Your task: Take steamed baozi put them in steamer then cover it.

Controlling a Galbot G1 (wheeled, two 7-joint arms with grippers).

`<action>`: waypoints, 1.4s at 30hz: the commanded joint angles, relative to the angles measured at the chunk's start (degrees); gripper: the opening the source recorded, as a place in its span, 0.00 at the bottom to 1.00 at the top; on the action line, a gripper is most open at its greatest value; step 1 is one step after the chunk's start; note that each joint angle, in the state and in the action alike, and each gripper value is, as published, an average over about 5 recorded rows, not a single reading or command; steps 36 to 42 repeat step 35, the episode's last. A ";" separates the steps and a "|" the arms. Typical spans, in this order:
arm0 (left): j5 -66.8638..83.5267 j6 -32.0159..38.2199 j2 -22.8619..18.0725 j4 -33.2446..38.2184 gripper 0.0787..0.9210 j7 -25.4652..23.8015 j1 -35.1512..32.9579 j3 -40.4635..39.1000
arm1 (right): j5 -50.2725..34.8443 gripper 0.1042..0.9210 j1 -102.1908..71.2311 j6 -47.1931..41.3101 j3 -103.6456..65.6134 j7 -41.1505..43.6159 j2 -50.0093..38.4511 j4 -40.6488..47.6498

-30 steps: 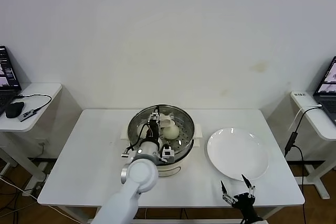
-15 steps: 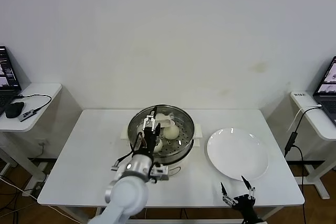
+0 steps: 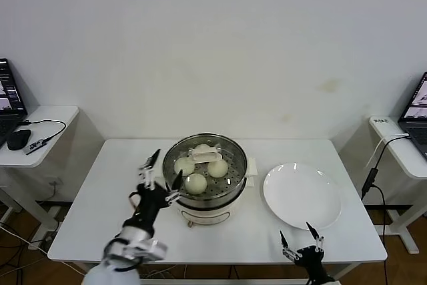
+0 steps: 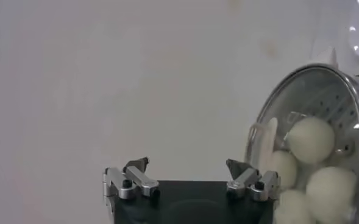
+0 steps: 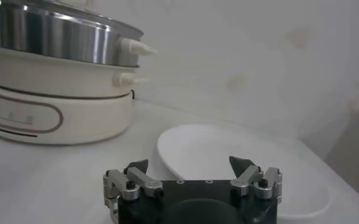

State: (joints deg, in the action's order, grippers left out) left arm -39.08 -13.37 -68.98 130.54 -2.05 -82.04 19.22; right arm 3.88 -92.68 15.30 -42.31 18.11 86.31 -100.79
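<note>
cover (image 3: 208,156) on steamer (image 3: 207,181) | left gripper (image 3: 160,171) apart, beside | right gripper (image 3: 300,239) apart

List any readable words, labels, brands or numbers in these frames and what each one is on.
No text can be read here.
The steamer base bears an outlined panel with small marks inside, too blurred to read.
Laptop screens at the far edges are too small to read.
The plate and table carry no marking.

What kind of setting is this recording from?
Probably a lab test bench, not a kitchen: a bare white table against a blank wall, side desks with laptops and cables, just a steamer and plate.
</note>
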 commanded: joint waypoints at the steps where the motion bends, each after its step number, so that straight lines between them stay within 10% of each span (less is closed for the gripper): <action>1: 58.06 13.79 -1.53 -2.29 0.88 17.69 -16.73 14.38 | -3.28 0.88 -2.02 -1.79 3.15 -2.73 -4.45 -3.77; 19: 54.77 21.21 -7.87 -13.14 0.88 14.11 -19.98 15.09 | -9.51 0.88 -9.57 -5.56 6.94 -8.15 -11.32 -11.14; 42: 52.18 21.19 -6.52 -14.32 0.88 10.32 -20.28 15.89 | -9.46 0.88 -10.31 -6.40 7.12 -8.08 -10.91 -12.00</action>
